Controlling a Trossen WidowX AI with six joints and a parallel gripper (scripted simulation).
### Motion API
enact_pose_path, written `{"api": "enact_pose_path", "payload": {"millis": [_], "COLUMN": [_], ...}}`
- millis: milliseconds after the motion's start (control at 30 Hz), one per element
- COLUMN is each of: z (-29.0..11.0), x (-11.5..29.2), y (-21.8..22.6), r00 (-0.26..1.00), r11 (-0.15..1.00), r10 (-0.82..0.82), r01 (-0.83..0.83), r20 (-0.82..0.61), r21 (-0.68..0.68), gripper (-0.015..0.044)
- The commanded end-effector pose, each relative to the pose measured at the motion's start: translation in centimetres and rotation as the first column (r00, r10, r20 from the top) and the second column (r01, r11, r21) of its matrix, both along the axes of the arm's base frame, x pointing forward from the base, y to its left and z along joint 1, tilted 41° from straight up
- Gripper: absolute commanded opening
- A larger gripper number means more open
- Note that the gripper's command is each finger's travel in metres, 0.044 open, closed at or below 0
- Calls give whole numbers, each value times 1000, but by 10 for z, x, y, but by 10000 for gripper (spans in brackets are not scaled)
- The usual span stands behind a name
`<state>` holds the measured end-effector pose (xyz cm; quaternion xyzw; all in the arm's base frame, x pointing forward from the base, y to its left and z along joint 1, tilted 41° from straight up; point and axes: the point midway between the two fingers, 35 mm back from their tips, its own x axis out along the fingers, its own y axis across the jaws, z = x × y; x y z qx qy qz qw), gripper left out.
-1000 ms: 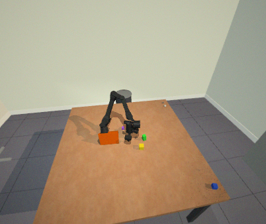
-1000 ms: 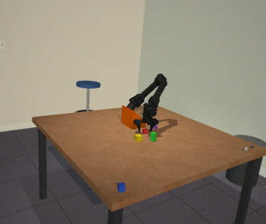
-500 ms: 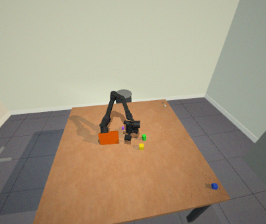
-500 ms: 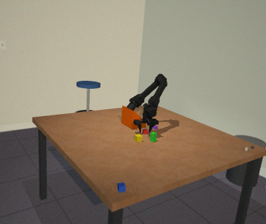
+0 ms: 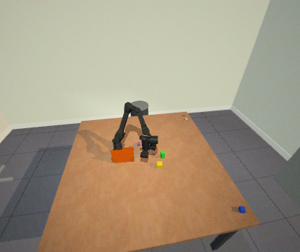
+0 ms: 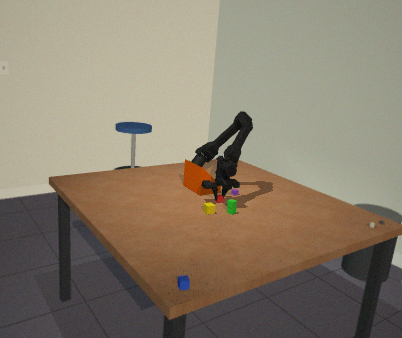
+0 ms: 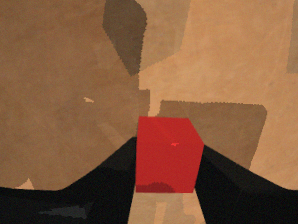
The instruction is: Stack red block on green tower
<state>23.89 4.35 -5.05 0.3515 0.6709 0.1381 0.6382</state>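
The red block is between the two black fingers of my gripper, one finger against each side. The gripper is shut on it, low at the table top. In the top view the red block is hidden behind the gripper. The green tower stands upright, a short way to the right of the gripper in the top view, and apart from it. The tower is not in the wrist view.
A yellow block lies near the tower. A purple block lies behind the gripper. An orange panel stands by the arm's base. A blue block lies near a far table corner.
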Motion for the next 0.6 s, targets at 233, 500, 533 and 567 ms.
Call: {"api": "enact_pose_path", "payload": {"millis": [233, 500, 533, 567], "z": [22, 51, 54, 58], "x": [-1, -3, -4, -4], "y": [-20, -45, -48, -51], "r00": [1000, 1000, 1000, 1000], "r11": [1000, 1000, 1000, 1000], "r10": [-3, -3, -3, -3], "r01": [3, 3, 3, 3], "r20": [-3, -3, -3, -3], "r21": [2, 0, 0, 0], "gripper": [0, 0, 0, 0]}}
